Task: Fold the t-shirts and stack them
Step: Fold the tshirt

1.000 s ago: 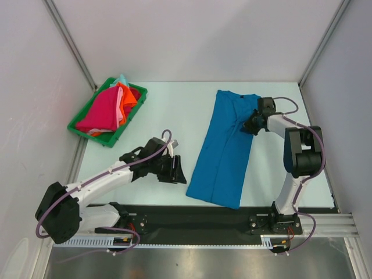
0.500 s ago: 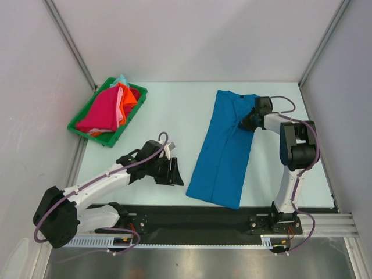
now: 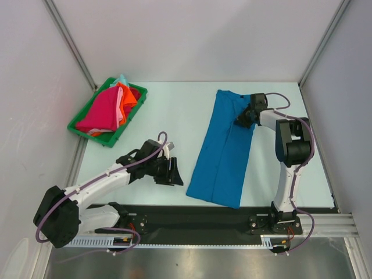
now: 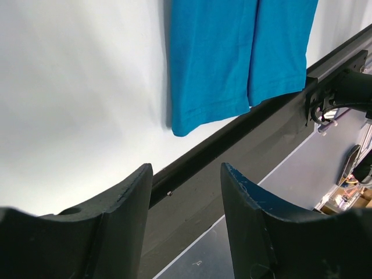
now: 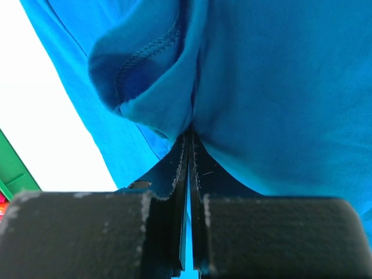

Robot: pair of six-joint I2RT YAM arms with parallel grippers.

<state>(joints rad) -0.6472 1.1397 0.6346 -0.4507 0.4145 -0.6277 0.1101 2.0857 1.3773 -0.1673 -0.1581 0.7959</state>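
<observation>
The right fingers point(image 5: 189, 145) are pinched closed on a fold of the blue t-shirt point(image 3: 224, 151), toward the bench's far right corner. The left fingers point(image 3: 176, 172) stand open and empty, just beside the shirt's near left edge. The single blue shirt lies as a long strip from near the far edge to the near edge. Bare, pale bench point(image 3: 168, 110) separates it from one green tray point(image 3: 131, 119) in the far left corner. The tray is heaped with magenta point(image 3: 102, 110), orange point(image 3: 127, 96) and mint point(image 3: 122, 78) t-shirts. Grey walls close three sides.
</observation>
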